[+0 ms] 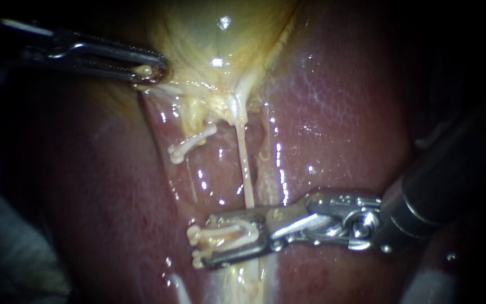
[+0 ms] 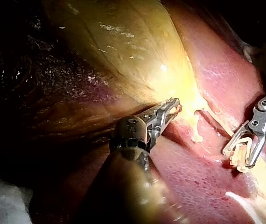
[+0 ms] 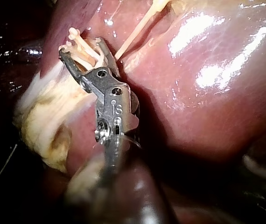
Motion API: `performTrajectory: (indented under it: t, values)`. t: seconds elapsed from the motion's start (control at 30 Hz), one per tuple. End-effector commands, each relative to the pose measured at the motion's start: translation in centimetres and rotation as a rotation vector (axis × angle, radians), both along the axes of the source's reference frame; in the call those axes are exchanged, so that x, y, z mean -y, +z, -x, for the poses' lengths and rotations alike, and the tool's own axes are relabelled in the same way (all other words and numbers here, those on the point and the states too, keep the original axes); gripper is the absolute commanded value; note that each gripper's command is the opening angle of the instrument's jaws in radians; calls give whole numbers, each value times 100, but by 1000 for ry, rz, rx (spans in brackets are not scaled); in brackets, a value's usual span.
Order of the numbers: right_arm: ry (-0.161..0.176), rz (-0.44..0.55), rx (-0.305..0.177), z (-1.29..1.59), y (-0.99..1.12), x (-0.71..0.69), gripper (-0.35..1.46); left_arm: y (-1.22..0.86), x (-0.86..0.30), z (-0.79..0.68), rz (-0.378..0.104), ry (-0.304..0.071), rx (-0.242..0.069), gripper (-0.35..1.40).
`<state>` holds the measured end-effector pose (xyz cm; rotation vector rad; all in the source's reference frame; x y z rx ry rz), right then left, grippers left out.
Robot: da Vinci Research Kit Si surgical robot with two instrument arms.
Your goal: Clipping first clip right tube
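The left instrument [image 1: 152,71] comes in from the upper left of the frame. Its jaws are closed on a small yellow bit at the edge of the gallbladder [image 1: 215,34], which fills the top middle. The liver [image 1: 338,112] is the big red, wet part all around. It shines on the right side.

The right tube [image 1: 244,169] is a thin pale string. It starts under the gallbladder near the middle and runs straight down to the lower middle of the frame. There it meets the right instrument [image 1: 207,241], whose shaft comes in from the right edge. Its jaws stand a little apart and hold a white clip [image 1: 226,232] between them, one jaw on each side of it. The clip's two knobby ends sit at the jaw tips. The tube goes in behind the upper jaw, near the back of the clip. In the right wrist view the tube also runs into the jaws beside the clip. I cannot tell if the clip is pressed tight on the tube.

A short white stub [image 1: 189,143] with a knobby end lies just left of the tube, near the middle of the frame. It is apart from both instruments.
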<state>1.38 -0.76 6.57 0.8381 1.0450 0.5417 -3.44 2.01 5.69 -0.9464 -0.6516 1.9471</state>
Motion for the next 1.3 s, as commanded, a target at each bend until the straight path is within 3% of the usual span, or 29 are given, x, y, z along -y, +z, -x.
performTrajectory:
  t: [0.03,0.47,0.83,1.1,1.3]
  values:
    - [0,0,0,0,-1,-1,48,0,0,0,0,0,0,-35]
    - [31,-23,2,15,-23,-30,49,0,0,0,0,0,0,-35]
    - [34,-46,-23,44,-45,-48,49,0,0,0,0,0,0,-35]
    - [29,-45,-25,60,-38,-50,49,0,0,-1,0,0,0,-35]
    - [43,-60,-16,72,-25,-55,49,0,0,-1,0,1,0,-35]
